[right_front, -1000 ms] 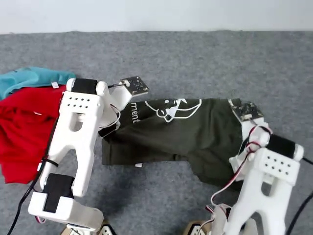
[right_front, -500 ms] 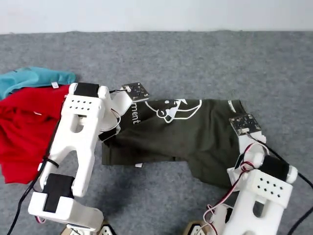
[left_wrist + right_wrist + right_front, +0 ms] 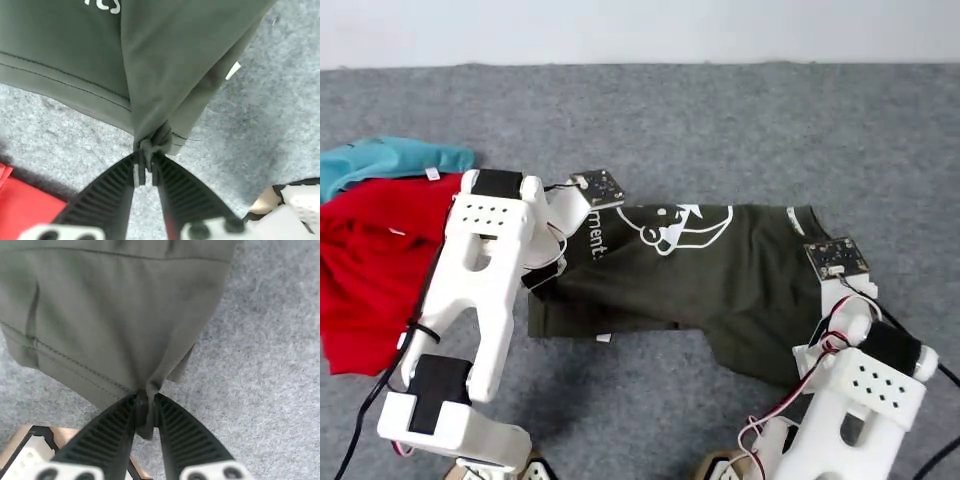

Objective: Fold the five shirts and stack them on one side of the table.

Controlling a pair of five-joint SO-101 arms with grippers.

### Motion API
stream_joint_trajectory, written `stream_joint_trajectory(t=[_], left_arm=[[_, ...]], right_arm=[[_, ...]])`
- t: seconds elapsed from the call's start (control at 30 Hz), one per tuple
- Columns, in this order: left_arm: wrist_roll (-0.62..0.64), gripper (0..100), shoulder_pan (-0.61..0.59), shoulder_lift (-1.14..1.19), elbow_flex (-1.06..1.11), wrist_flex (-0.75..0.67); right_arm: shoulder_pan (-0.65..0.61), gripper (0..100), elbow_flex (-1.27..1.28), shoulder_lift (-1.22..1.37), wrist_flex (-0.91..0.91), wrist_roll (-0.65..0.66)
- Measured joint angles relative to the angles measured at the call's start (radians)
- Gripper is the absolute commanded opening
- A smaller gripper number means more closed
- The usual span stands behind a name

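**Two claws pinching opposite ends of an olive shirt**

The olive shirt [image 3: 720,270] lies across the middle of the grey table [image 3: 720,120], stretched between the two arms, with its white print [image 3: 672,222] facing up. It is creased, and its near edge is uneven.

The left claw [image 3: 143,172] is clenched on a bunched fold at the shirt's end on the left arm's [image 3: 480,280] side, and the cloth fans out from the fingertips. A stitched hem runs close beside the grip.

The right claw [image 3: 145,407] is likewise clenched on a gathered pinch of fabric at the opposite end, just past a double-stitched hem. In the high view, the right arm [image 3: 860,390] stands at that end of the shirt.

A red shirt [image 3: 370,270] lies rumpled at the table's edge beyond the left arm. A teal shirt [image 3: 380,160] touches its far side.
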Motion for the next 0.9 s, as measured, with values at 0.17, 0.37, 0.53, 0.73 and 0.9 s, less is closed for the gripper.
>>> stream_joint_trajectory(t=[0.17,0.37,0.53,0.73,0.9], left_arm=[[0.0,2,0.0,0.0,0.017,0.0],[0.0,6,0.0,0.0,0.043,0.0],[0.0,14,0.0,0.0,0.043,-0.005],[0.0,13,0.0,0.0,-0.034,-0.003],[0.0,13,0.0,0.0,-0.187,0.055]], right_arm=[[0.0,1.3,0.0,0.0,0.0,0.0],[0.002,18.6,0.0,0.0,0.0,0.0],[0.002,22.6,0.0,0.0,0.0,-0.017],[0.002,21.0,0.0,0.0,0.0,-0.021],[0.002,21.0,0.0,0.0,0.0,-0.021]])
